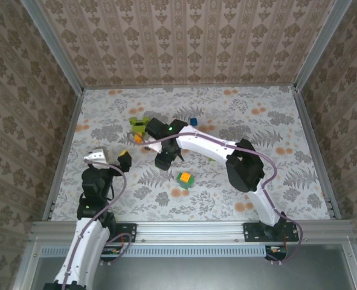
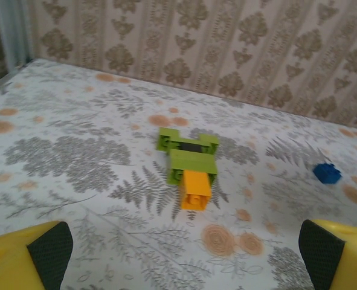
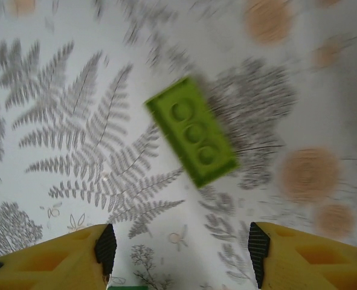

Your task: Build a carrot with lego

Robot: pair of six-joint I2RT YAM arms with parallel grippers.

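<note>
Partly built: lime-green studded-brick carrot (image 2: 189, 166) with orange tip lies ahead of left gripper (image 2: 185, 249), jaws wide, empty. Right gripper (image 3: 181, 251), jaws apart, empty, over loose lime three-stud brick (image 3: 191, 131), unattached.

The table (image 1: 299, 127) wears a pale cloth printed with grey fern fronds and leaf sprays, dotted with soft orange rounds; the orange clusters gather toward 12, 2 and 5 o'clock in the top view. Three walls close it in: the back wall (image 1: 190, 42) at 12 o'clock, the left wall (image 1: 15, 115) at 9 o'clock, the right wall (image 1: 350, 121) at 3 o'clock; all carry beige damask paper with brown floral medallions in vertical bands. An aluminium post (image 1: 52, 45) rises at 11 o'clock; a second post (image 1: 323, 42) at 1 o'clock; an aluminium rail (image 1: 190, 228) runs along the near edge at 6 o'clock, with a grey panel (image 1: 196, 272) below it. The light is even and soft; shadows are faint.
</note>
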